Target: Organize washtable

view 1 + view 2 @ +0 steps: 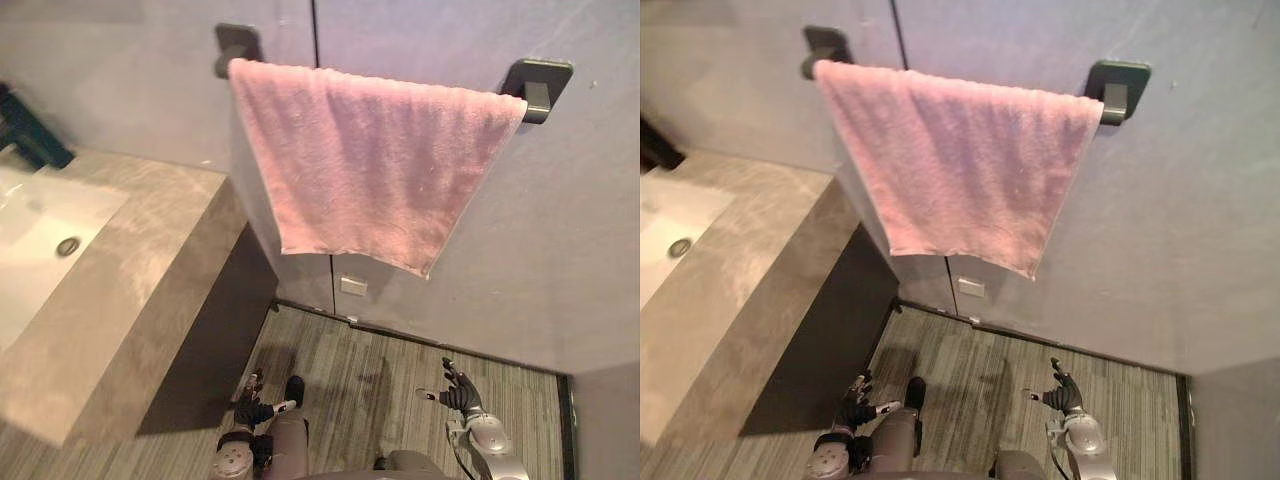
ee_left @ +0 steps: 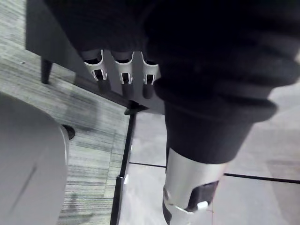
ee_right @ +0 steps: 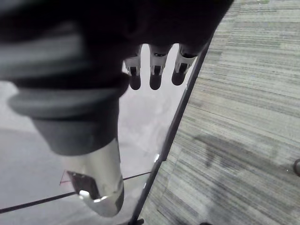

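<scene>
Both empty and loosely spread, the left robot hand [image 1: 250, 409] and right robot hand [image 1: 460, 395] hang at bottom of frame, well below the towel [image 1: 370, 170] draped over a rail [image 1: 537, 100] at top centre; soft, light and limp, it likely wants pinching at its hem.

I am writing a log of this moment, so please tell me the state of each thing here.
Towel, hung over the bar, spread out.
Sink, empty where it shows.
Left hand, open, holding nothing.
Right hand, open, holding nothing.
</scene>
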Controlling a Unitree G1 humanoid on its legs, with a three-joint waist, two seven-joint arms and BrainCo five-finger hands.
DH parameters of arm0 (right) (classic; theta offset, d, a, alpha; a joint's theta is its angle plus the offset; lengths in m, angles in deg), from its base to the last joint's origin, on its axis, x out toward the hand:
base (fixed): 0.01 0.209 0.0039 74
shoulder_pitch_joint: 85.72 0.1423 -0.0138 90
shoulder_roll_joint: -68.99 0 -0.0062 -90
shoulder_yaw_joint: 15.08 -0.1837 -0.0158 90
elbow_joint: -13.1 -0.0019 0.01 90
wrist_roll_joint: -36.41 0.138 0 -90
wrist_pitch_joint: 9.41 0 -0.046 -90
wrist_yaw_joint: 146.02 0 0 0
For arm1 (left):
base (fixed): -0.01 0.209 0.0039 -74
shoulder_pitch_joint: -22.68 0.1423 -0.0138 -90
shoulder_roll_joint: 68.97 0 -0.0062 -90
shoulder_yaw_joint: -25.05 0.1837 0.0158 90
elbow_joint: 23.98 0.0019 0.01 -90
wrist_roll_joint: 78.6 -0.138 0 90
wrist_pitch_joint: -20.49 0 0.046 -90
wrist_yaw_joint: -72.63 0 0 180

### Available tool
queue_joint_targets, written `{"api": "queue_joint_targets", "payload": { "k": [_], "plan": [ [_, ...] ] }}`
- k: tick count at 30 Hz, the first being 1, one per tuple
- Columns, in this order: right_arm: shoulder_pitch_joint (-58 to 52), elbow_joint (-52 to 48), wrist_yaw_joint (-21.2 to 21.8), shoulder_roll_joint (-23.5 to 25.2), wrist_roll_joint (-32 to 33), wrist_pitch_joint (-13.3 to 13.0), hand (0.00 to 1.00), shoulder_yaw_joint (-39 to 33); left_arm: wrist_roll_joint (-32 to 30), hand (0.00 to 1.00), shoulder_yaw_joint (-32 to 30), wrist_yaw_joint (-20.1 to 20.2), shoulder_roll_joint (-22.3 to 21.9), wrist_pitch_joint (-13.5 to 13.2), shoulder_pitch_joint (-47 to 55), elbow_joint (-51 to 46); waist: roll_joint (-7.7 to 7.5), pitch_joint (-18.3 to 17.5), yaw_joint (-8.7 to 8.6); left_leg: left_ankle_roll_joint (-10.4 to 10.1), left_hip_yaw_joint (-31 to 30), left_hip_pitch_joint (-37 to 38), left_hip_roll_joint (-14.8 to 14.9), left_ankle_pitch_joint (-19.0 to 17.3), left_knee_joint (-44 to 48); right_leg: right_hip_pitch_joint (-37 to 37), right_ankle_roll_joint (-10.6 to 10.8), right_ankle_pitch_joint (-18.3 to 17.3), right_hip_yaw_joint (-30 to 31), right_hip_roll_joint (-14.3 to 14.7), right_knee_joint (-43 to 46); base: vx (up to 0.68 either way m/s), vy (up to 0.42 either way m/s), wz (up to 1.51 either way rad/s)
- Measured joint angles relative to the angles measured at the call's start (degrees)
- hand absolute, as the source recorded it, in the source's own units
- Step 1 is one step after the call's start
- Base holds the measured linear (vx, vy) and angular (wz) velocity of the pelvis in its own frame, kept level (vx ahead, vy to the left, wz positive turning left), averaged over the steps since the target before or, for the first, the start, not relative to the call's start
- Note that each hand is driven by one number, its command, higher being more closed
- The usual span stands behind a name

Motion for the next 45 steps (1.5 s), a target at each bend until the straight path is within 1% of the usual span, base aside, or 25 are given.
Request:
{"api": "queue_joint_targets", "payload": {
  "k": [1,2,3,4,5,7,8,9,10,11,13,19,24,28,29,32,33,34,35,36,37,38,39,41,45],
  "plan": [
    [0.4,0.0,-0.4,0.5,0.1,0.0,0.00,-0.1,0.0,0.00,0.0,-0.1,0.0,0.0,0.2,0.0,-0.72,0.4,-0.55,-0.1,4.1,-0.2,0.3,-0.2,2.7,-0.1,-0.9,0.7,-2.4,-1.0,0.0,-0.26,-0.128,0.86],
    [1.1,-0.1,-0.7,0.4,0.3,0.0,0.00,-0.5,0.0,0.00,0.0,-0.1,0.1,0.0,0.2,-0.1,-1.48,0.9,-0.87,-0.2,6.0,-0.6,-0.7,-1.4,9.2,-0.5,-1.4,1.3,-3.8,-2.5,-0.2,-0.24,-0.095,0.79],
    [1.3,-0.1,-0.8,0.3,0.3,0.0,0.00,-0.6,0.0,0.00,0.0,-0.1,0.3,0.0,0.1,-0.2,-1.55,0.9,-0.87,-0.3,6.1,-0.9,-1.1,-3.9,12.4,-0.9,-1.5,1.9,-4.3,-2.9,-0.4,-0.19,-0.029,0.50],
    [1.6,0.0,-0.7,0.2,0.3,0.0,0.00,-0.7,0.0,0.00,-0.2,-0.1,0.4,0.0,0.1,-0.1,-1.60,1.0,-0.82,0.1,6.0,-1.0,-1.5,-7.6,17.3,-1.3,-1.5,2.7,-4.5,-3.7,-0.6,-0.18,0.039,0.30],
    [2.4,0.8,-0.7,-0.1,0.3,0.0,0.00,-0.7,0.1,0.00,-0.2,-0.1,0.4,0.0,0.2,0.0,-1.28,0.8,-0.85,0.5,6.2,0.5,-1.5,-12.8,23.4,-1.9,-1.0,4.0,-5.3,-4.6,-1.2,-0.17,0.062,0.25],
    [2.2,1.1,-0.7,0.0,0.3,0.0,0.00,-1.0,0.0,0.00,-0.2,0.0,0.3,0.0,0.5,0.2,-0.50,0.4,-0.96,0.7,6.8,4.9,-0.3,-17.2,25.2,-2.0,-0.1,5.0,-6.5,-5.3,-1.8,-0.14,0.107,0.34],
    [2.1,1.5,-0.6,0.1,0.3,0.0,0.00,-1.0,0.0,0.00,-0.2,0.0,0.3,0.0,0.3,0.3,-0.30,0.3,-1.05,0.5,7.1,6.1,0.0,-18.0,24.6,-2.0,0.2,5.2,-7.0,-5.6,-1.8,-0.13,0.159,0.51],
    [2.3,3.1,-0.6,0.2,0.3,0.0,0.00,-1.7,0.0,0.00,-0.2,0.0,0.3,0.0,-0.3,0.8,0.68,-0.3,-1.57,-0.2,7.8,7.7,0.1,-18.7,21.0,-2.0,1.1,5.7,-8.2,-5.9,-2.2,-0.13,0.185,0.57],
    [2.7,4.5,-0.7,0.7,0.3,0.2,0.00,-2.8,0.0,0.00,-0.2,0.0,0.5,0.1,-0.7,1.3,0.94,-0.7,-2.52,-0.5,8.3,8.9,-0.6,-18.4,16.4,-1.6,2.0,6.8,-9.1,-6.1,-3.9,-0.15,0.229,0.71],
    [2.6,5.6,-0.6,1.0,0.4,0.2,0.00,-3.3,0.0,0.00,-0.1,0.0,1.0,0.1,-0.9,1.6,0.70,-1.2,-2.57,-0.6,8.0,12.1,-2.2,-16.4,7.4,-0.6,3.3,8.9,-9.9,-6.3,-8.0,-0.15,0.205,0.54],
    [2.5,6.3,-0.6,1.6,0.8,0.2,0.00,-4.1,0.0,0.00,0.0,-0.1,1.8,0.2,-1.1,2.4,-0.09,-1.5,-2.53,0.2,7.5,13.0,-4.0,-12.8,2.3,0.4,4.1,11.7,-10.7,-7.3,-11.9,-0.11,0.145,0.35],
    [2.4,7.9,-0.7,1.8,1.4,0.2,0.00,-4.6,0.0,0.00,0.1,-0.1,3.2,0.8,-0.4,5.2,0.07,-2.8,-2.51,1.9,7.4,16.5,-6.0,-7.9,-5.2,2.0,5.0,15.2,-10.7,-7.9,-15.8,-0.12,0.079,0.04],
    [1.7,8.7,-0.7,1.8,1.4,0.2,0.00,-4.6,0.0,0.00,-0.2,-0.1,3.2,0.8,0.2,7.2,-0.16,-3.1,-2.75,1.8,6.4,17.8,-6.8,-6.5,-7.8,3.1,5.6,15.9,-11.5,-7.9,-17.5,-0.09,0.036,0.08],
    [1.6,8.7,-0.7,1.7,1.4,0.2,0.00,-4.4,0.1,0.00,-0.5,-0.1,3.1,0.8,-0.3,7.1,-0.47,-3.3,-2.81,1.8,3.2,13.0,-7.8,-6.6,-4.8,2.6,5.8,15.7,-15.3,-8.6,-17.5,-0.03,0.019,0.50],
    [1.8,8.7,-0.9,1.6,1.5,0.2,0.00,-4.4,0.5,0.00,-0.6,-0.2,3.1,0.7,-0.3,6.1,-0.44,-3.3,-2.59,2.6,1.1,9.8,-8.3,-5.4,-3.2,1.4,5.8,15.5,-18.3,-9.1,-16.8,0.02,0.013,1.03],
    [2.9,10.0,-1.3,1.5,1.9,0.3,0.00,-4.7,0.8,0.00,-0.5,-0.3,3.3,0.8,-0.3,5.2,-0.85,-3.0,-2.44,2.2,0.7,6.6,-9.9,-0.9,-2.8,0.7,5.0,15.0,-23.3,-10.7,-14.3,0.01,0.028,1.32],
    [3.5,10.3,-1.8,1.4,1.9,0.4,0.00,-5.3,1.5,0.00,-0.5,-0.4,3.4,0.8,-0.5,4.4,-1.59,-2.8,-2.51,1.9,1.8,6.4,-10.7,1.3,-4.6,1.1,4.4,15.2,-25.3,-12.6,-14.2,-0.05,0.083,1.16],
    [4.8,10.4,-2.1,1.7,1.9,0.4,0.00,-5.7,1.8,0.00,-0.8,-0.5,3.3,1.0,-0.4,4.1,-2.13,-2.2,-2.30,3.3,8.8,6.3,-9.6,-1.4,-2.2,1.7,4.5,15.2,-27.5,-13.4,-14.3,-0.02,0.068,1.19],
    [5.9,10.1,-2.4,1.4,1.9,0.3,0.00,-5.7,1.7,0.00,-0.7,-0.4,3.3,1.7,-0.3,4.1,-2.12,-2.1,-2.68,5.9,19.7,7.2,-6.3,-7.4,4.5,3.1,4.6,15.2,-30.0,-14.7,-13.6,0.02,0.058,0.91],
    [6.2,9.7,-2.4,0.9,1.9,0.2,0.00,-5.8,1.7,0.00,-0.6,-0.4,3.2,1.7,-0.3,4.1,-2.16,-2.0,-3.18,6.0,26.9,8.7,-3.4,-10.2,7.9,4.1,4.7,15.3,-32.0,-15.7,-13.1,0.08,0.047,1.01],
    [6.3,9.6,-2.4,0.6,1.9,0.1,0.00,-6.0,1.7,0.00,-0.6,-0.4,3.2,1.7,0.0,4.1,-1.90,-2.1,-4.07,5.3,32.2,10.7,-0.8,-11.2,8.8,5.2,5.1,15.5,-33.9,-16.6,-12.6,0.08,0.136,1.04],
    [6.6,9.6,-2.5,0.2,1.9,0.2,0.00,-6.3,1.7,0.00,-0.6,-0.4,3.1,1.6,-0.2,3.9,-1.30,-2.2,-4.98,3.9,34.6,12.4,0.5,-10.8,7.1,6.0,5.8,15.7,-35.8,-16.9,-12.7,0.05,0.191,1.12],
    [6.7,9.7,-2.6,-0.5,1.9,0.3,0.00,-6.7,1.7,0.00,-0.6,-0.4,2.9,1.6,-0.7,4.1,-0.21,-2.4,-5.39,3.6,32.3,14.0,-1.3,-10.3,1.7,6.2,7.1,16.3,-37.5,-17.2,-13.0,-0.01,0.224,0.94],
    [6.9,9.7,-2.7,1.1,1.9,0.4,0.00,-6.7,1.7,0.00,-0.5,-0.3,3.8,1.7,-1.4,4.6,-1.69,-1.9,-5.35,5.0,30.0,14.7,-5.9,-6.2,-5.6,6.1,7.7,18.2,-39.1,-18.7,-15.1,-0.07,0.184,0.70],
    [6.6,10.6,-2.4,3.2,1.6,0.8,0.00,-5.2,1.6,0.00,-0.6,-0.1,5.0,1.8,-0.8,5.9,-2.55,-1.5,-4.37,5.8,26.9,14.6,-9.4,-5.4,-7.2,7.8,8.8,19.1,-40.6,-20.7,-16.1,-0.05,0.115,0.54]
  ]
}}
